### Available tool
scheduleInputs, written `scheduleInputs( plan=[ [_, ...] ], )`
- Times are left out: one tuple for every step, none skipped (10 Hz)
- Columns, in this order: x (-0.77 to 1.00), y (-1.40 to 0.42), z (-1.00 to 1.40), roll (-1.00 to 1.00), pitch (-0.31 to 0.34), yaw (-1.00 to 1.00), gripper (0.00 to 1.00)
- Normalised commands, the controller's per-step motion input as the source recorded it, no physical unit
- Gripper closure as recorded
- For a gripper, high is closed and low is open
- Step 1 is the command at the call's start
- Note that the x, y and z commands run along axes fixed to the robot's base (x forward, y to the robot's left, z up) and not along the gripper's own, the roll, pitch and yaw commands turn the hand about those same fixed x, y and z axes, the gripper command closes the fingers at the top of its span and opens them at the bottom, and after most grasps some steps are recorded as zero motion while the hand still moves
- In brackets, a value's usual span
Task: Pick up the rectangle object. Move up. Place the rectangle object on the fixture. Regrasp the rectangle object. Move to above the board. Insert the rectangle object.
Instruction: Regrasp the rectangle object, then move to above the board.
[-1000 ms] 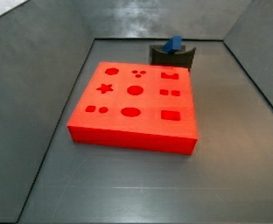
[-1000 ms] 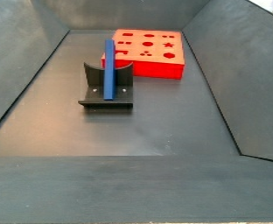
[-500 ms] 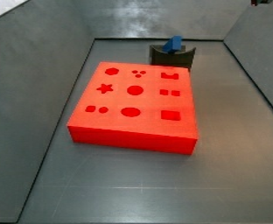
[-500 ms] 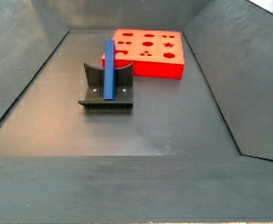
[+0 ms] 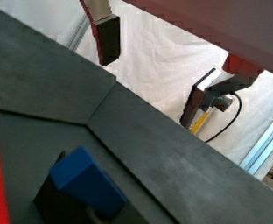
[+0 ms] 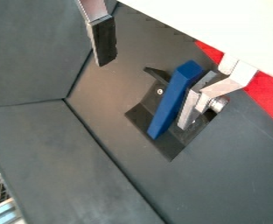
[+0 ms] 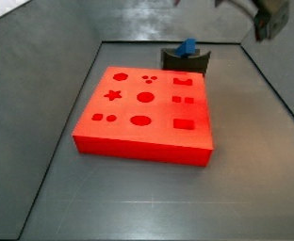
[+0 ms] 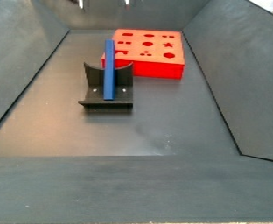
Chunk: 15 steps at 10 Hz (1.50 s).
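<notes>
Leaning blue bar (image 8: 108,67), end effector (image 6: 163,52) apart.

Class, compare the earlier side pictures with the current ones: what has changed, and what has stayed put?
The claw has come into view at the top of a side view, empty, above the fixture. The blue bar remains leaning in the fixture, untouched. The board has not moved.

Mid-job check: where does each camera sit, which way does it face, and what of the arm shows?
Side view: looks across the board to the fixture; blurred gripper at the upper corner.
Side view: opposite end, fixture nearest, rectangle object leaning upright; fingertips barely at the upper edge.
Wrist view: looks over the tray wall; both fingers show.
Wrist view: looks down on the bar; fingers apart, empty.
All share the bar.
</notes>
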Motion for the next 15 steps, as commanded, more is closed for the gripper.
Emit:
scheduleInputs(
  plan=[
    [0.06,0.03,-1.00,0.07,-0.133,0.04,0.00],
    [0.07,0.03,-1.00,0.07,-0.134,0.02,0.00],
    [0.07,0.03,-1.00,0.07,-0.125,-0.01,0.00],
    [0.07,0.03,-1.00,0.07,-0.116,-0.03,0.00],
    [0.08,0.03,-1.00,0.06,-0.094,-0.05,0.00],
    [0.08,0.02,-1.00,0.06,-0.075,-0.06,0.00],
    [0.08,0.01,-0.80,0.06,-0.045,-0.06,0.00],
    [0.07,0.01,-0.69,0.06,-0.028,-0.06,0.00],
    [0.07,0.00,-0.47,0.06,-0.002,-0.05,0.00],
    [0.07,0.00,-0.32,0.06,0.018,-0.03,0.00],
    [0.00,0.00,0.00,0.00,0.000,0.00,1.00],
    [-0.21,0.05,1.00,0.39,0.054,0.01,1.00],
    [-0.21,0.05,1.00,0.36,0.039,0.01,1.00],
    [-0.20,0.04,1.00,0.28,-0.008,0.01,1.00],
    [-0.20,0.04,1.00,0.18,-0.037,0.01,1.00]
  ],
)
